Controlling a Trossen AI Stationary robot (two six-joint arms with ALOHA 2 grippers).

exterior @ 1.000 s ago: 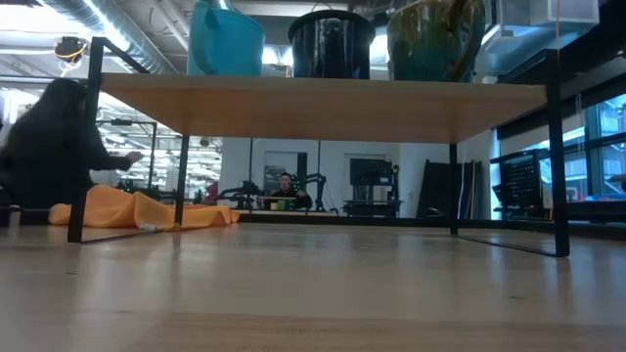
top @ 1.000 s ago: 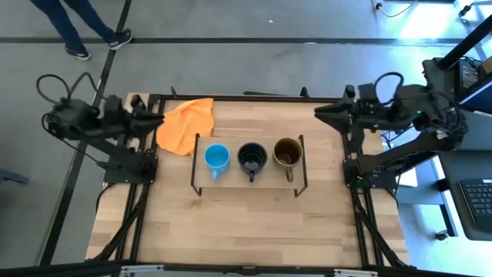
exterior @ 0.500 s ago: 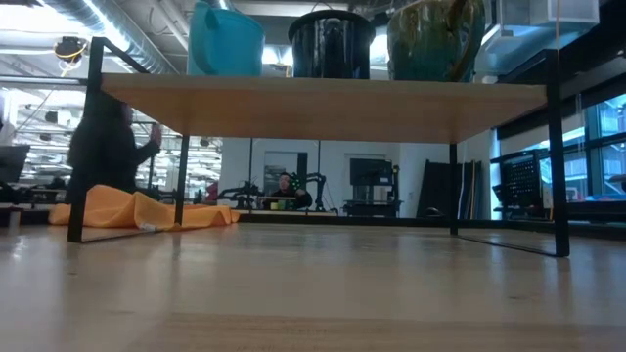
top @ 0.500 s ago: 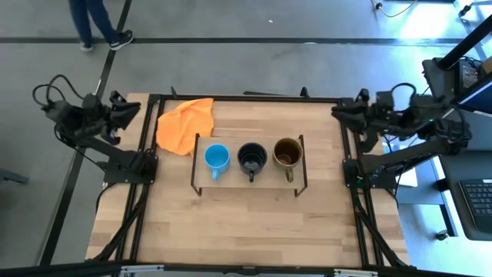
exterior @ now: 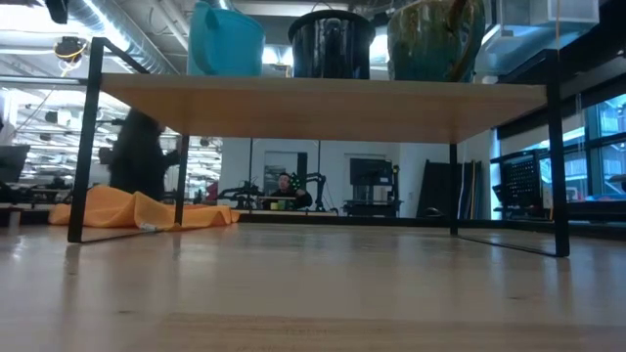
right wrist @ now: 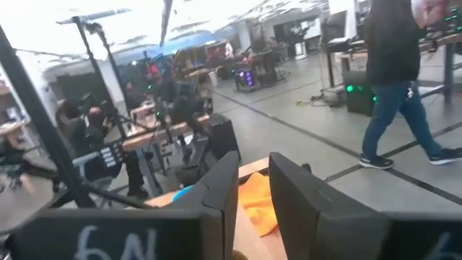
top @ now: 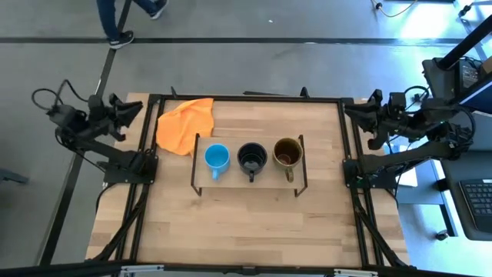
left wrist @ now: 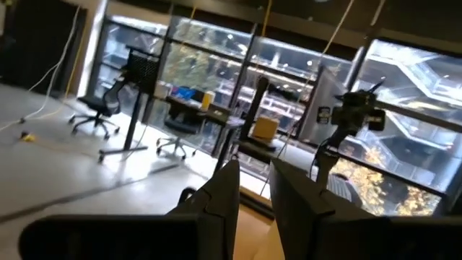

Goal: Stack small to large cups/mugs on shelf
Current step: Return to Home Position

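Item: shelf [top: 233,181], a low light-wood board on thin black wire legs, standing near the middle of the wooden table [top: 246,231], somewhat toward its far edge. Contents: three handled mugs upright in one row on the board, set close side by side and, in the high view, not touching. Light-blue mug [top: 217,158], the smallest, at the end nearest the left arm. Black mug [top: 252,158] in the middle. Olive-brown mug [top: 287,153], the largest, with a glossy inside, at the end nearest the right arm. All three handles point toward the lower edge of the high view. The low view shows the mugs seated on top of the board, with bare tabletop under it. Orange cloth [top: 184,125]: crumpled on the table just beside the shelf's far left corner. Left gripper [top: 135,113]: raised at the table's far left corner, well apart from the shelf, fingers [left wrist: 225,193] drawn close with only a narrow slit between them, nothing held. Right gripper [top: 354,115]: raised at the far right edge of the table, well apart from the shelf, fingers [right wrist: 222,189] likewise close together, nothing held. Person [top: 127,17]: on the floor beyond the table's far side, legs only in the high view.
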